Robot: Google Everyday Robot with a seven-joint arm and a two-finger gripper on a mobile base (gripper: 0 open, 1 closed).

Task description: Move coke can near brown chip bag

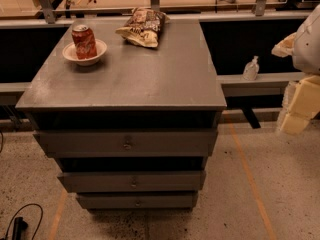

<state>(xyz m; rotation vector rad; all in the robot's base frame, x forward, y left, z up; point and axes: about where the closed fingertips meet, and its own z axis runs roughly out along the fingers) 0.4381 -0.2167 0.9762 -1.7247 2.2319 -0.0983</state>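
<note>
Coke can [84, 41] upright in bowl [68, 52], brown chip bag [142, 27] near; fingers [300, 109] far right, grip state unclear.

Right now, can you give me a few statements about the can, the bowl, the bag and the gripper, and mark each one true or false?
1. The coke can stands upright inside the bowl. True.
2. The brown chip bag lies in the bowl. False: it lies on the cabinet top, behind and to the right of the bowl.
3. The gripper is holding the can. False: it hangs at the right edge of the view, beside the cabinet and well away from the can.
4. The cabinet has drawers on its front. True.
</note>
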